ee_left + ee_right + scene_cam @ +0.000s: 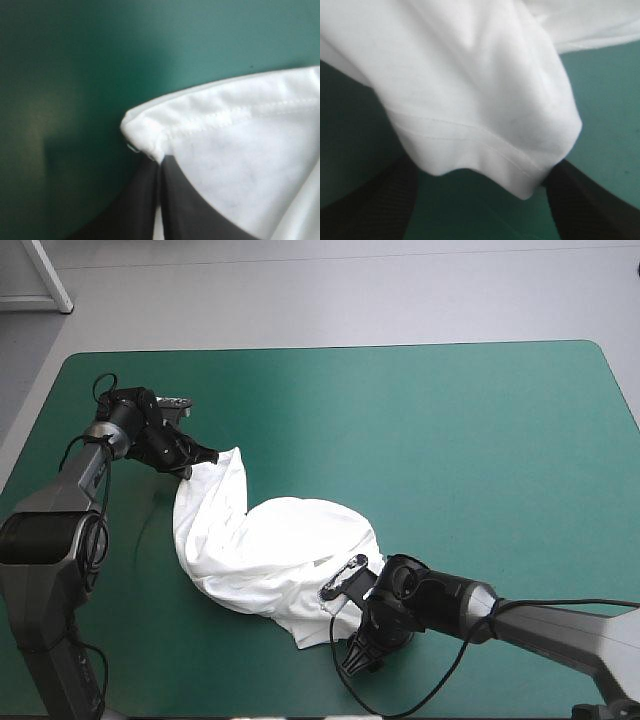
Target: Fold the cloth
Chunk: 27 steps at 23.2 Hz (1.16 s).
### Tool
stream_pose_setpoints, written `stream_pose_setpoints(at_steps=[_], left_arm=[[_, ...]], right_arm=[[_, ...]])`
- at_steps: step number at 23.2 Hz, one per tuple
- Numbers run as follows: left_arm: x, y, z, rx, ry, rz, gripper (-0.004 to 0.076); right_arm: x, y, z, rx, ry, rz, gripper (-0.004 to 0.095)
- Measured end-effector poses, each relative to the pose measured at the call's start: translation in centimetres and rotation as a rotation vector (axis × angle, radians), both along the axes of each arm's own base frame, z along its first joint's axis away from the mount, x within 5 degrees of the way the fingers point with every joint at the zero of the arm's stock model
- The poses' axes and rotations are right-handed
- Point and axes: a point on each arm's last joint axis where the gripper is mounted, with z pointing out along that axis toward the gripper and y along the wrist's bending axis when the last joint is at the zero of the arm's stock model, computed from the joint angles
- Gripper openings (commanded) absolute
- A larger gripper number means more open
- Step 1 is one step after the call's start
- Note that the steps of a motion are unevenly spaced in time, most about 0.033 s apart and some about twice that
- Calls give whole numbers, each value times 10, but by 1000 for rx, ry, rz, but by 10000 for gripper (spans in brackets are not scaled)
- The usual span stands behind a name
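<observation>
The T-shirt (pixel 265 545) lies crumpled left of centre in the high view. The left gripper (pixel 193 468) is clamped on its upper hem corner. The right gripper (pixel 358 652), fingers apart, straddles the lower hem. Likely step: gripping corners. Next, the right must pinch, then both spread.

Inspected in all three views: no text, label, brand, number or sign can be read. The T-shirt (pixel 270 540) shows plain white fabric with stitched hems only, and the teal-green cover (pixel 450 440) bears no legible marking.
</observation>
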Motion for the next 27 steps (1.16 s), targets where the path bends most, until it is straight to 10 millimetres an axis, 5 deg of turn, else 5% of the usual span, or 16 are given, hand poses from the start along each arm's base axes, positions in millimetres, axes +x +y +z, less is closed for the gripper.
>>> stream_pose_setpoints(at_steps=[4, 5, 12, 15, 16, 17, 18, 19, 20, 21, 23, 27], left_arm=[[0, 0, 0, 1, 0, -3, -9], [0, 0, 0, 1, 0, -3, -9], [-2, 1, 14, 22, -42, 4, -9], [-7, 1, 35, 46, -90, 10, -9], [-12, 2, 67, 54, -170, 11, -9], [-17, 3, 85, 54, -213, 15, -9], [-28, 4, 125, 59, -310, 26, -9], [-33, 5, 143, 62, -354, 32, -9], [-50, 6, 184, 68, -451, 40, -9], [-57, 7, 200, 76, -490, 41, -9], [-103, 9, 277, 65, -695, 53, -9], [-201, 16, 379, 104, -1044, 88, -9]], right_arm=[[0, 4, -2, 15, 13, -2, 32], [1, 5, -1, 23, 5, 0, -18], [11, 0, 8, -1, -115, -17, -19], [21, -12, 50, -23, -269, -63, -19], [22, -19, 89, 21, -359, -93, -19], [22, -23, 105, 36, -390, -110, -19], [20, -34, 149, 105, -476, -152, -19], [18, -41, 167, 137, -511, -169, -19], [14, -56, 207, 209, -597, -199, -19], [12, -62, 222, 237, -637, -206, -19], [-1, -95, 292, 384, -811, -254, -19], [-27, -154, 378, 576, -1073, -321, -19]])
